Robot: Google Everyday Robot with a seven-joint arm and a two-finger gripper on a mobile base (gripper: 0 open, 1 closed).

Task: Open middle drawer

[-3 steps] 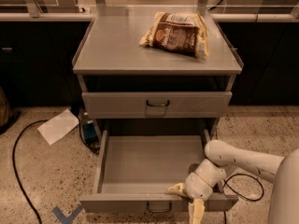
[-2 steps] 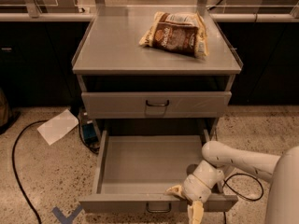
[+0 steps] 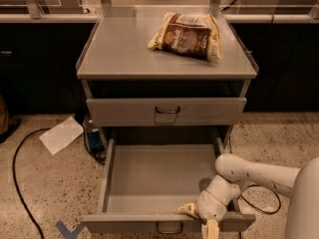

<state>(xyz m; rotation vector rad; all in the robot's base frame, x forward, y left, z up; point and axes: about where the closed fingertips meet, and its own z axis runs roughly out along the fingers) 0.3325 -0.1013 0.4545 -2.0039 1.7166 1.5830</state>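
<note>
The middle drawer [image 3: 160, 183] is pulled far out toward the camera, showing a shallow, plain grey tray with nothing in it. Its low front panel [image 3: 129, 224] runs along the bottom of the view, with the small dark wire handle [image 3: 169, 228] at centre. My gripper [image 3: 199, 220] sits at the front right of the drawer, on the front panel just right of the handle. One tan finger [image 3: 186, 210] lies inside the tray and the other [image 3: 212, 230] hangs in front of the panel, apart from each other. The white arm [image 3: 254, 176] reaches in from the right.
The drawer above [image 3: 167, 111] is closed. A brown snack bag [image 3: 187, 35] lies on the cabinet top [image 3: 119, 49]. On the floor to the left are a white paper [image 3: 61, 134], a black cable [image 3: 17, 183] and blue tape [image 3: 70, 230]. Another cable [image 3: 259, 203] lies to the right.
The arm's elbow has shifted slightly left. The drawer stays pulled out and the gripper stays at its front edge.
</note>
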